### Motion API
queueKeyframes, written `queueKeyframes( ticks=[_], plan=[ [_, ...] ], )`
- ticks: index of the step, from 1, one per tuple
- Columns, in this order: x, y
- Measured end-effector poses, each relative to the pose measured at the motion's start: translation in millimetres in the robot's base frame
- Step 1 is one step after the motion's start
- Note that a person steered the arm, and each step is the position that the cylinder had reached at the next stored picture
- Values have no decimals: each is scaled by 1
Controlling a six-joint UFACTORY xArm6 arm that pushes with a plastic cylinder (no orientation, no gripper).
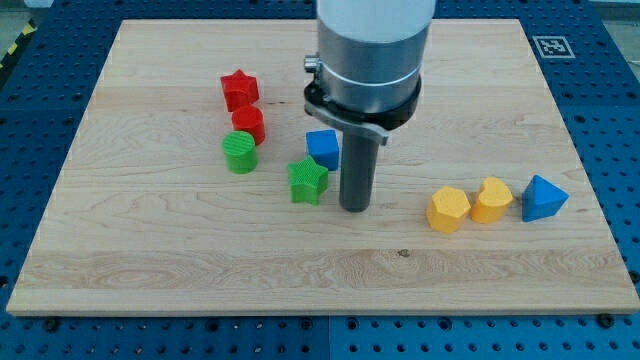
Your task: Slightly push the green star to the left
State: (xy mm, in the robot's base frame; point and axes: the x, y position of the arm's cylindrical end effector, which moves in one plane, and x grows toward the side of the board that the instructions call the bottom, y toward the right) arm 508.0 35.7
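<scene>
Arm descending vertically from the view's top, no claw fitted, nothing held, my tip resting on table, just right of green star, blue cube close behind the star.

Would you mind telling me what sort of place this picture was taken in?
Probably a robotics lab bench: a wooden board lies on a blue perforated surface, a fiducial marker sits at its corner, and my tip stands right of the green star.
</scene>
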Motion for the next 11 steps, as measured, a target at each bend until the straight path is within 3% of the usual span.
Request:
queueKeyframes(
  ticks=[1,6,9,11],
  plan=[
    [-25,0],
    [-27,-39],
    [30,-49],
    [30,-41]
  ],
)
